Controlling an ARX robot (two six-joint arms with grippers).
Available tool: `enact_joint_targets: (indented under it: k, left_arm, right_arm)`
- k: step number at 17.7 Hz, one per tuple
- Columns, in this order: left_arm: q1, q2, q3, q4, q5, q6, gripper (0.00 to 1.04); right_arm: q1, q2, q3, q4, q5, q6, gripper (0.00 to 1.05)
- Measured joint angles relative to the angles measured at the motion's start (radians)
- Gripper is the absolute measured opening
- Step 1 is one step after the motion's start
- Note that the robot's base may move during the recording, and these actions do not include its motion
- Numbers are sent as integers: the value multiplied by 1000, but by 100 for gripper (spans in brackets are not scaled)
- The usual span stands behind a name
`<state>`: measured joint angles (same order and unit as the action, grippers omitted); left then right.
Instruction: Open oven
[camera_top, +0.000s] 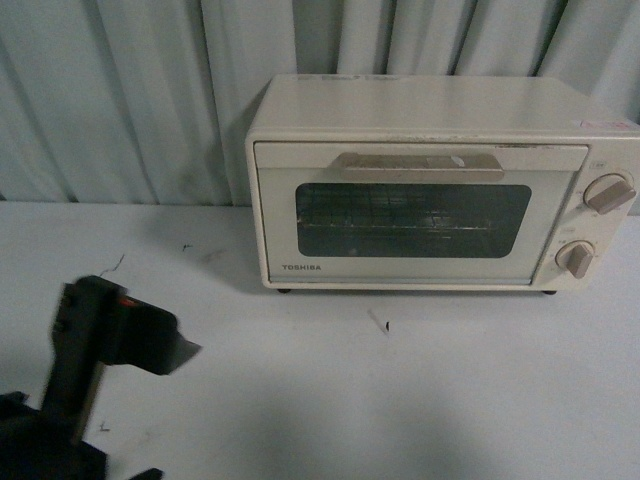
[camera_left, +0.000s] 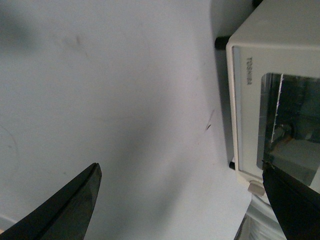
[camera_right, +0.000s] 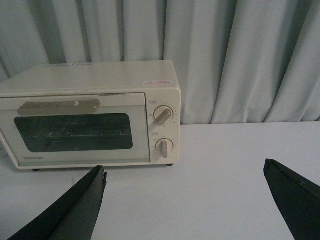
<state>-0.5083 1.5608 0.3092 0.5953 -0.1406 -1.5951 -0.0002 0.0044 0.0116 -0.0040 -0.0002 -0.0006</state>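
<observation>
Both jaw sets are standing wide apart, gripping nothing. Left gripper is hovering over the table in front of the oven, off its logo corner. Right gripper is facing the oven front, well apart. Oven is sitting against the curtain, door shut, handle untouched.

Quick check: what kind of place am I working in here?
Likely a staged test bench, not a home kitchen: a lone oven on a plain white table, with a pale curtain hung behind.
</observation>
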Motion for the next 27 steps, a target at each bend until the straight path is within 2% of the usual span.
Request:
enact_joint_targets:
  k: [3,6,16,27]
  left_arm:
    - [-70,210,100,109,0,-86,98]
    - [-87,340,175,162,9,-131,98]
    - [-80,512,346,231,29,-151,98]
    - [-66,569,413,279,37,-151,98]
  right_arm:
    - [0,0,0,0,0,0,98]
    - [0,0,0,0,0,0,98]
    - [0,0,0,0,0,0,98]
    - [0,0,0,0,0,0,98]
